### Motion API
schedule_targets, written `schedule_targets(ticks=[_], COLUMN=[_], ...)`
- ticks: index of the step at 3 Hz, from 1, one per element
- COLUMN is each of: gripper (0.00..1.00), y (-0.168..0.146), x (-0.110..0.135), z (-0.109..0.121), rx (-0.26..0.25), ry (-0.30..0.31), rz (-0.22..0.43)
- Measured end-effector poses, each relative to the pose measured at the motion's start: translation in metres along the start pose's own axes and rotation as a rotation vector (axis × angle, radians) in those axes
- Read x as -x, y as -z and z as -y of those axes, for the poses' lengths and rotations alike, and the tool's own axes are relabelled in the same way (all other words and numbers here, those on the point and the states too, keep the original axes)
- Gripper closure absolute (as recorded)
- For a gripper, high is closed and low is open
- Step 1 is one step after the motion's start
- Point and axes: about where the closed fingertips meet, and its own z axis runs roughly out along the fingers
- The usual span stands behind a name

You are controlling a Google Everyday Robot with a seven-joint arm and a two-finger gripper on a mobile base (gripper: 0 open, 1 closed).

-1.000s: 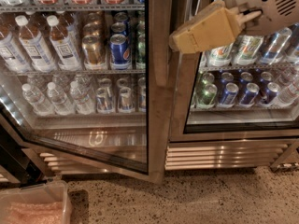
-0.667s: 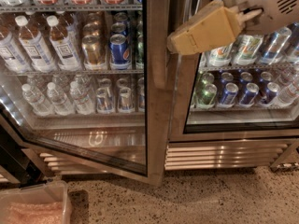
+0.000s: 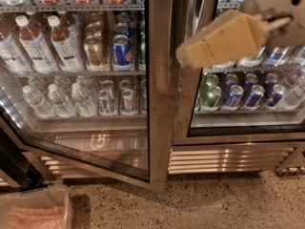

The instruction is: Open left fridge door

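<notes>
We are hovering our tool point(image 3: 190, 54) just right of the ajar left door point(image 3: 159, 142).

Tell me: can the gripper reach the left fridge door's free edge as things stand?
Probably yes. The gripper hangs at upper right, just beside the upright frame of the left fridge door, with nothing visible between them. The door already stands ajar.

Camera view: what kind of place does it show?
Probably a shop or office pantry: the glass left fridge door, with bottles and cans on shelves. The gripper hangs at upper right.
</notes>
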Motion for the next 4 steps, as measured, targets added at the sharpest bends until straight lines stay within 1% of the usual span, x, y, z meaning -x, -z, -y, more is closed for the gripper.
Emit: schedule_targets(ticks=[1, 2, 3, 4], gripper=[1.0, 1.0, 0.81, 0.58], y=[0.027, 0.059, 0.059, 0.058], x=[-0.027, -0.032, -0.023, -0.017], z=[-0.059, -0.069, -0.065, -0.062], rx=[0.095, 0.035, 0.007, -0.016], ry=[-0.169, -0.243, -0.235, -0.23], rz=[0.028, 0.023, 0.046, 0.062])
